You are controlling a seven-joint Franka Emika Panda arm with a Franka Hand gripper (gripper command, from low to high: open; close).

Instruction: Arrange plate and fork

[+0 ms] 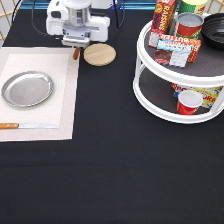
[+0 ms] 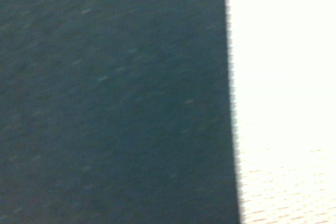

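On the pale placemat (image 1: 67, 90), toward the exterior view's left, the plate (image 1: 27, 89) is lying flat, well inside the mat's edges. Above and to the right of the plate, at the mat's top edge, the gripper (image 1: 76, 47) is hanging low with a short brown wooden handle, most likely the fork (image 1: 76, 53), poking out beneath it. I cannot tell whether the claw is pinching that handle or merely standing over it; its fingers are hidden by the hand. Below the plate, the knife (image 1: 27, 126) is lying along the mat's lower edge. Right of the gripper, the wooden coaster (image 1: 99, 54) is sitting on the black tablecloth (image 1: 125, 170). The wrist view is showing only dark cloth meeting the mat's edge. Doing this well seems to call for a firm, level hold.
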